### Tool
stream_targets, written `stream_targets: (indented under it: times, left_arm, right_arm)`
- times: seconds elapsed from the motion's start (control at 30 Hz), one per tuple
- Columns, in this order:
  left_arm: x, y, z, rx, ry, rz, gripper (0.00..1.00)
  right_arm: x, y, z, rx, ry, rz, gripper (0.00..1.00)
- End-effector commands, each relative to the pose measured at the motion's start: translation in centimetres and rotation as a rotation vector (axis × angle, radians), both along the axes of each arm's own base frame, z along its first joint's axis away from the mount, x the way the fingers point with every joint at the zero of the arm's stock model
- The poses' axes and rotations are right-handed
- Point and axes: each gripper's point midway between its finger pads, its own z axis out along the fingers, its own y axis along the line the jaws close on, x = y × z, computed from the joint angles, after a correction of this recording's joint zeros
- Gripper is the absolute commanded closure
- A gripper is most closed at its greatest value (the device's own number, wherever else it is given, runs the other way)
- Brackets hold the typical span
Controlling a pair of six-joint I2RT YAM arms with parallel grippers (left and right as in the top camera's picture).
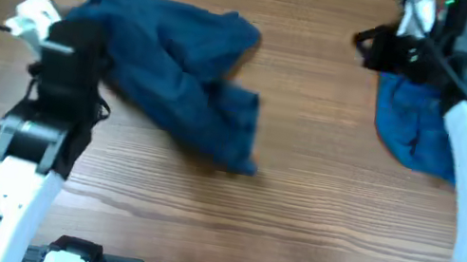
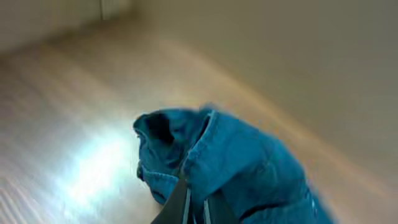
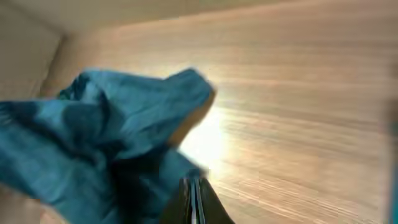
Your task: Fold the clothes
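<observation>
Evidently pinching left edge of shorts (image 1: 175,77) in left gripper (image 2: 193,202), long axis rightward toward closed right gripper (image 3: 194,186), well apart, hold unclear.

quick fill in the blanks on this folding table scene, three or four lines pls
1. The dark blue garment lies crumpled next to the ___ arm.
2. The right gripper has its jaws ___.
3. In the overhead view, the mid-blue garment lies partly under the ___ arm.
4. The table has a top of ___ grain.

Missing words: left; shut; right; wood
</observation>
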Motion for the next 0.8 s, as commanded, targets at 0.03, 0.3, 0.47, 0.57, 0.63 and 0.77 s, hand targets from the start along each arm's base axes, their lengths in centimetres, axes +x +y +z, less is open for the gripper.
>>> stream_targets:
  times: [0.03,0.3,0.47,0.57,0.63,0.77]
  left_arm:
    - [-1.4,1.4,2.9,0.049,-0.059,0.054,0.96]
    - [0.1,0.8,-0.3,0.051,0.053,0.028,0.96]
    - [0.9,1.1,-1.4,0.049,0.079,0.043,0.96]
    - [1.2,1.9,-1.7,0.038,0.081,0.068,0.96]
    - [1.4,2.2,-1.7,0.019,0.072,0.064,0.96]
    - [1.7,3.1,-1.4,-0.009,0.045,0.069,0.96]
  right_arm:
    - [-1.9,0.6,-2.0,-0.027,0.111,0.037,0.89]
    - [-8.9,8.9,-10.6,0.129,0.459,0.253,0.33]
    - [-13.1,12.0,-15.3,0.191,0.625,0.254,0.34]
    - [-15.5,14.2,-17.7,0.185,0.651,0.301,0.36]
    - [-17.3,15.5,-18.7,0.167,0.664,0.35,0.43]
    - [-21.8,17.9,-20.2,0.118,0.728,0.443,0.58]
